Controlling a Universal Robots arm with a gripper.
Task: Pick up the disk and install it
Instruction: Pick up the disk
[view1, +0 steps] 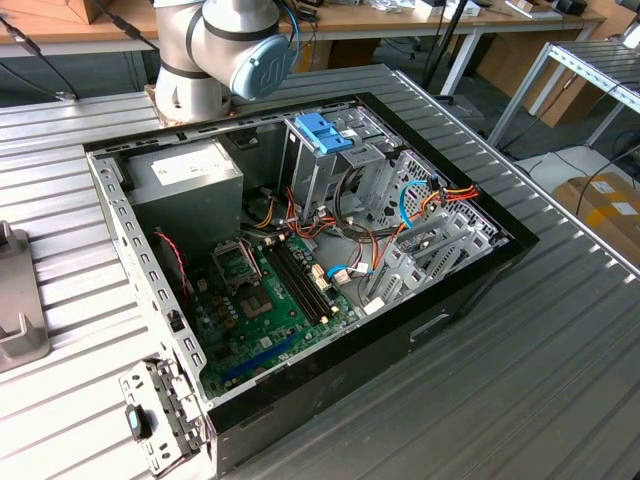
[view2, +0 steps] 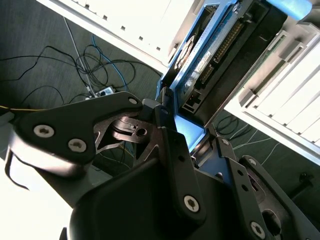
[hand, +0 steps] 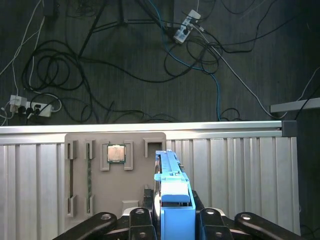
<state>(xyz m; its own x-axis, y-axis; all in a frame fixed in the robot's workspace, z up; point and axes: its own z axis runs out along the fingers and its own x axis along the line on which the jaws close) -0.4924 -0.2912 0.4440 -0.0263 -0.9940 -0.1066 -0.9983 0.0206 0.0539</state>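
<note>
Edgewise in the first wrist view, disk (hand: 174, 200) in tool (hand: 175, 222)

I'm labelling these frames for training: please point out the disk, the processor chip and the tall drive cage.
disk (hand: 175, 212): first wrist view, on its light-blue carrier's end face.
processor chip (hand: 116, 153): first wrist view, centre of its metal lid.
drive cage (view1: 312, 178): exterior view, on its metal side wall.

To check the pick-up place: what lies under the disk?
A grey holder plate with a processor chip, on the ridged table; the part directly beneath the disk is covered.
</note>
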